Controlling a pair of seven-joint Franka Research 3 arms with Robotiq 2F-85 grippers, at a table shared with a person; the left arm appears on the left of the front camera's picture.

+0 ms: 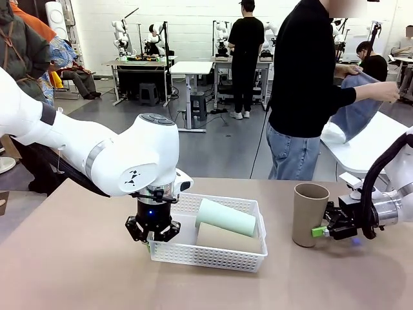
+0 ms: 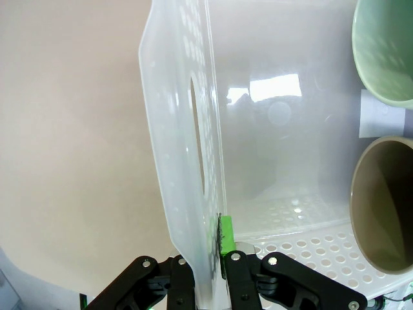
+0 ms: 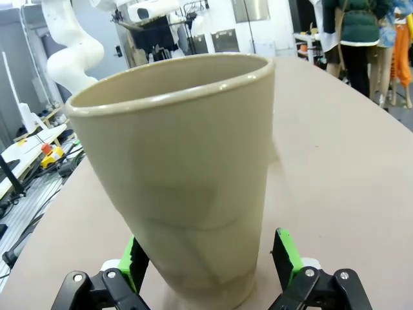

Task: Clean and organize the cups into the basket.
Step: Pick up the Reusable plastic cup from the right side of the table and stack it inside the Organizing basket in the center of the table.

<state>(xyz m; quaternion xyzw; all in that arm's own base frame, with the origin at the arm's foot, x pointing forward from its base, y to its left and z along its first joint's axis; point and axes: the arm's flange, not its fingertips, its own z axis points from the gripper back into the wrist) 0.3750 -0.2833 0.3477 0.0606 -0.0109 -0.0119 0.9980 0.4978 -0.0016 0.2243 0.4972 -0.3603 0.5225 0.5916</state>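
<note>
Tan cup [image 1: 310,214] stood upright on the counter [image 1: 77,258] right of the basket [image 1: 213,257], between the open fingers of the right hand [image 3: 210,258]; the left hand [image 1: 153,237] gripped the basket's wall.

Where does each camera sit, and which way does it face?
Front: between the arms, facing the person across the table; both arms show.
Left wrist: looks down its left claw, shut on the basket wall.
Right wrist: looks along the open right claw flanking the upright tan cup.
Shared: front and right wrist both show that cup.
</note>
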